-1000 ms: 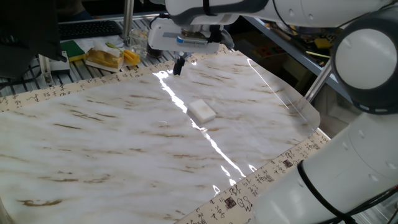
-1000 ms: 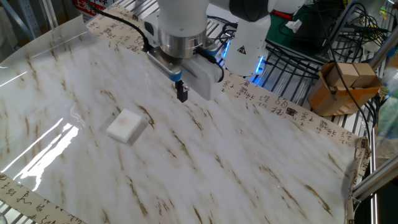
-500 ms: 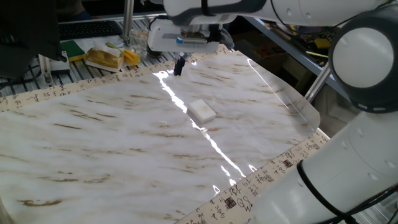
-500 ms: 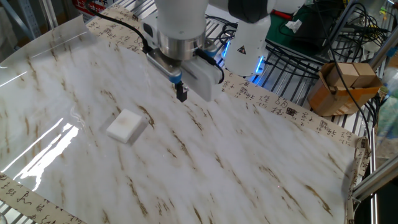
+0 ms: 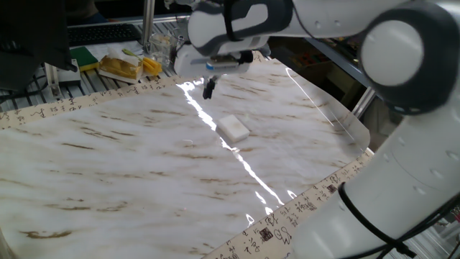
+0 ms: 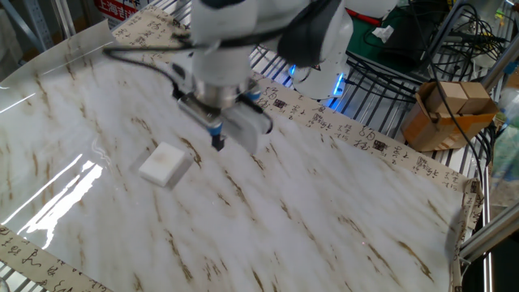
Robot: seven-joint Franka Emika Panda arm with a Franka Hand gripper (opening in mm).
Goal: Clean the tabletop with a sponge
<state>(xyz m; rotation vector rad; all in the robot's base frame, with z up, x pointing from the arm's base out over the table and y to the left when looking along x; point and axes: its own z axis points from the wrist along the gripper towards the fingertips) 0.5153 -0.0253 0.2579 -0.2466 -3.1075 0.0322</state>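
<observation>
The white sponge [image 5: 233, 128] lies flat on the marble tabletop [image 5: 129, 173], near its middle; it also shows in the other fixed view [image 6: 165, 164]. My gripper [image 5: 208, 90] hangs well above the tabletop, behind the sponge and apart from it. In the other fixed view the gripper [image 6: 217, 143] is a short way to the right of the sponge. Its dark fingers look pressed together and hold nothing.
Clutter sits beyond the far edge: a green and yellow item [image 5: 88, 57], a yellow packet [image 5: 121, 68] and a metal post [image 5: 147, 25]. A cardboard box [image 6: 444, 113] and wire racks stand off the table. A clear plastic sheet [image 5: 338, 115] lifts at the right edge.
The arm has swung and lowered, bringing the gripper closer to the sponge. The sponge has not moved.
</observation>
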